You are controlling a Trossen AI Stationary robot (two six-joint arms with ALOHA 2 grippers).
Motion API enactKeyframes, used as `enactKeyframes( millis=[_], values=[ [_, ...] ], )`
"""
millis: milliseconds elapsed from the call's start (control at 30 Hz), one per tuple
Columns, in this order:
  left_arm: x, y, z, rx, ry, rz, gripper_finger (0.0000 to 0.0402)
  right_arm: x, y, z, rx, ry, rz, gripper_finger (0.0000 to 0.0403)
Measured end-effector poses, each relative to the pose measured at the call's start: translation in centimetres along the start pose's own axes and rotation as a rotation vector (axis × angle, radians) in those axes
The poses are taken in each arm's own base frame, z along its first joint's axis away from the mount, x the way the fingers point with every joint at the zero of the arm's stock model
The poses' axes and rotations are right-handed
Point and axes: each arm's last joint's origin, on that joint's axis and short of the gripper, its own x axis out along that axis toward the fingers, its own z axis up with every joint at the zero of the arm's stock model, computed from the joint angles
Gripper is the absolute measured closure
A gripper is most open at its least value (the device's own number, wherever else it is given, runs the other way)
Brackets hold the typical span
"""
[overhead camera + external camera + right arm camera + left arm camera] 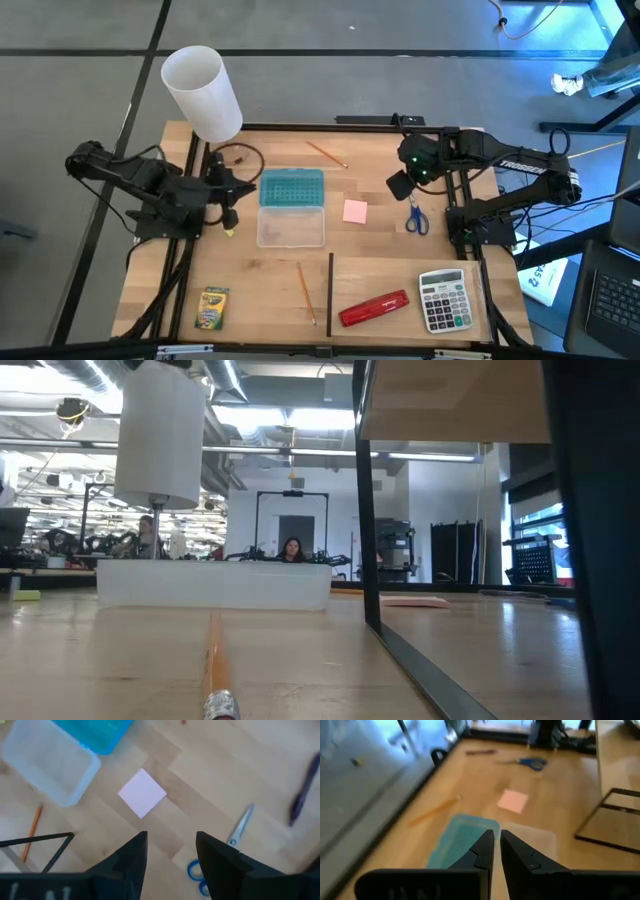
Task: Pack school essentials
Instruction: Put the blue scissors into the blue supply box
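You are looking at the right gripper (170, 852), its fingers standing apart, hanging over the blue-handled steel scissors (416, 217) lying flat on the wooden table (380, 265) beside the square pink sticky-note pad (355, 211); the left gripper (497, 850) is pinched closed beside the clear rectangular plastic box (291, 207).

The open case (291, 207) is set mid-worktop (380, 260). The sticky-note pad (355, 211) is found at its 3 o'clock, the scissors (416, 218) beyond; the crayon box (212, 308) at 7 o'clock.
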Motion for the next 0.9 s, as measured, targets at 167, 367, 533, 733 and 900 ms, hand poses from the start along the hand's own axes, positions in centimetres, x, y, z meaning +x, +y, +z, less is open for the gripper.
enactKeyframes(
  millis=[167, 367, 533, 733, 900],
  values=[
    [1.6, -0.2, 1.0, -0.043, 0.059, 0.016, 0.0374, 0.0, -0.6, -0.6, 0.12, 0.059, -0.067, 0.0232],
    [3.6, -0.1, 1.3, -0.07, 0.117, 0.019, 0.0374, 1.7, -1.2, -1.7, 0.239, 0.179, -0.108, 0.0232],
    [4.5, 0.1, 1.3, -0.082, 0.149, 0.033, 0.0374, 4.2, -1.6, -2.7, 0.368, 0.253, -0.136, 0.0232],
    [4.8, 0.5, 1.4, -0.095, 0.148, 0.051, 0.0374, 7.5, -2.6, -4.1, 0.501, 0.303, -0.186, 0.0232],
    [4.8, 0.5, 1.4, -0.09, 0.148, 0.051, 0.0374, 10.8, -3.3, -5.3, 0.535, 0.302, -0.155, 0.0232]
  ],
)
